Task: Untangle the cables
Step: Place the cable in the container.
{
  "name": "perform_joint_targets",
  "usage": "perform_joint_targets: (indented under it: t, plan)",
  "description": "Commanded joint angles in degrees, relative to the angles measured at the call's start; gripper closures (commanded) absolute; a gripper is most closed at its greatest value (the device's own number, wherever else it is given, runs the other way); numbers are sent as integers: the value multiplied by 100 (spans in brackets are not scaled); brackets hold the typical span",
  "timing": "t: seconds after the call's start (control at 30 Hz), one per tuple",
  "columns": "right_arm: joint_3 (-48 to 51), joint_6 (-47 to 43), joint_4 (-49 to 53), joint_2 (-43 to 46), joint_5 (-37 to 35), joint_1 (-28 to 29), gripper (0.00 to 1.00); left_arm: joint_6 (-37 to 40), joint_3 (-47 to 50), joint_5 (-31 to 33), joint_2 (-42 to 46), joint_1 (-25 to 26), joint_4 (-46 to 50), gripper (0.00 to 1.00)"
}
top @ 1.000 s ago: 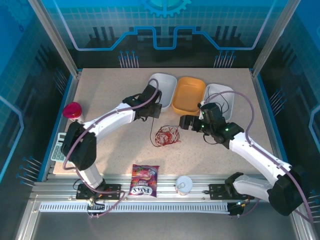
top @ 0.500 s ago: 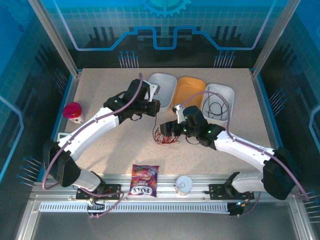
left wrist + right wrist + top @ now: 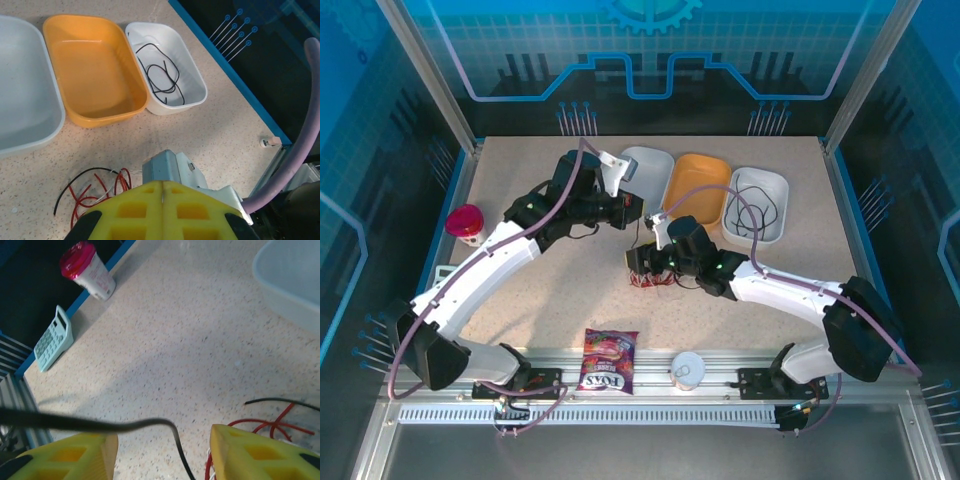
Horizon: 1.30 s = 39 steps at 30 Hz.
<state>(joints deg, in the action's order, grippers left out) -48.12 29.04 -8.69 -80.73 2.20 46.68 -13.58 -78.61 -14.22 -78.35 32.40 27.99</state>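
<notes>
A tangle of thin red, black and whitish cables [image 3: 656, 277] lies mid-table; in the left wrist view the tangle [image 3: 95, 192] sits just left of my yellow fingers. My left gripper [image 3: 632, 212] [image 3: 162, 187] hangs above the heap with its jaws pressed together, and a thin dark strand runs from it down to the heap. My right gripper [image 3: 638, 262] [image 3: 164, 437] is well above the heap's left edge, jaws apart. The raised black cable [image 3: 150, 423] from my left gripper runs down between them. Another black cable [image 3: 162, 75] lies coiled in the right white tray [image 3: 770, 225].
An orange tray [image 3: 695, 190] and a second white tray [image 3: 645, 165] stand at the back. A pink-lidded cup [image 3: 467, 222] and a calculator [image 3: 438, 295] are at the left edge. A snack bag [image 3: 608, 360] and a white cup [image 3: 687, 370] sit on the front rail.
My right gripper has swung left from the trays to above the tangle, its jaws narrowing. My left gripper stayed shut and rose.
</notes>
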Motion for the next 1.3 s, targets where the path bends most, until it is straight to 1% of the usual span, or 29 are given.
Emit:
perform_joint_targets:
  t: [0.0,0.07,0.17,0.23,0.3,0.37,0.47,0.57,0.6,0.63,0.67,0.7,0.73,0.77,0.83,0.87,0.9,0.93,1.03,1.2,1.27]
  plan:
    - [-81,-177,-462,143,-355,77,52,-155,-52,-282,177,-45,-171,100]
    - [-83,-204,-505,180,-430,83,55,-217,-9,-322,205,-49,-257,100]
    - [-127,-242,-518,264,-561,87,64,-283,39,-414,232,-50,-370,100]
    - [-128,-287,-509,352,-659,92,73,-294,63,-447,240,-50,-410,100]
    - [-133,-323,-444,458,-785,94,87,-319,90,-498,267,-69,-481,100]
    - [-120,-360,-374,592,-915,95,95,-351,139,-537,301,-98,-537,100]
    - [-119,-425,-239,795,-1122,95,100,-373,244,-526,373,-153,-630,99]
    - [-136,-496,-81,982,-1294,96,100,-416,363,-545,449,-212,-730,99]
    - [-154,-523,-30,1048,-1324,96,100,-423,396,-555,473,-229,-763,97]
    - [-170,-545,16,1091,-1342,96,100,-433,430,-556,502,-238,-785,93]
    - [-194,-567,82,1144,-1363,96,100,-441,471,-548,532,-250,-824,84]
    - [-192,-604,152,1193,-1392,96,100,-444,518,-539,567,-260,-867,71]
    - [-196,-627,231,1246,-1416,96,100,-435,561,-530,611,-273,-910,64]
    - [-396,-648,313,1311,-1464,93,100,-434,618,-501,670,-275,-970,54]
    - [-488,-709,442,1445,-1537,96,100,-441,761,-335,817,-287,-1101,34]
    - [-544,-744,528,1519,-1587,96,100,-443,864,-205,929,-291,-1192,21]
    - [-634,-771,644,1574,-1667,96,100,-450,971,-44,1054,-295,-1289,4]
    - [-730,-793,781,1607,-1752,91,100,-454,1083,91,1184,-299,-1385,1]
    - [-1106,-918,1288,1673,-2038,96,100,-448,1468,630,1611,-316,-1698,1]
    - [-1800,-1221,1984,1676,-2558,61,100,-535,2108,1701,2255,-333,-2029,1]
    - [-2101,-1283,2239,1641,-2713,18,100,-604,2336,1993,2474,-335,-2154,1]
